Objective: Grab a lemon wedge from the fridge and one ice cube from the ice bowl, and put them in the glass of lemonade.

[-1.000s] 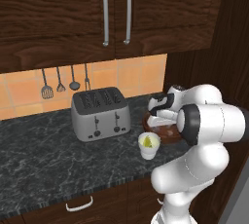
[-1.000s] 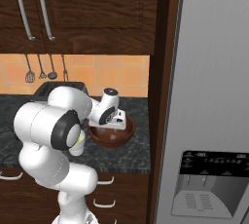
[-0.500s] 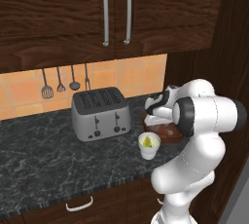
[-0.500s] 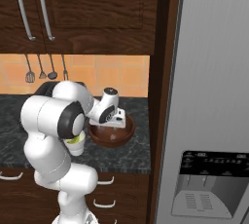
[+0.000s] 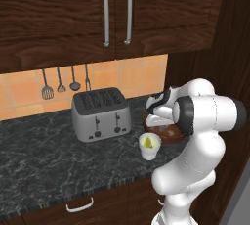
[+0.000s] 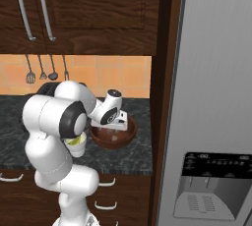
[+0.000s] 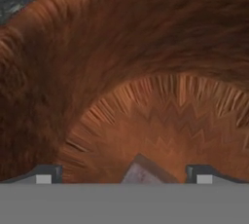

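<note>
The reddish-brown ice bowl (image 5: 168,135) (image 6: 114,140) stands on the dark counter beside the fridge (image 6: 216,87). My gripper (image 7: 124,175) (image 6: 111,130) reaches down into the bowl and is open. Its fingertips (image 7: 44,174) stand wide apart just above the wooden bottom (image 7: 160,121). A pale grey ice cube (image 7: 141,172) lies between them, touching neither. The glass of lemonade (image 5: 149,146) (image 6: 77,143) sits just in front of the bowl, with something yellow in its pale liquid. I cannot tell whether that is the lemon wedge.
A steel toaster (image 5: 100,113) stands left of the cup. Utensils (image 5: 66,81) hang on the orange tile wall, under dark upper cabinets (image 5: 117,11). The fridge's black dispenser panel (image 6: 216,185) is low on the right. My own elbow (image 5: 207,116) bulks over the bowl.
The arm's elbow has swung up and toward the fridge side. The hand has stayed over the bowl and sunk slightly into it.
</note>
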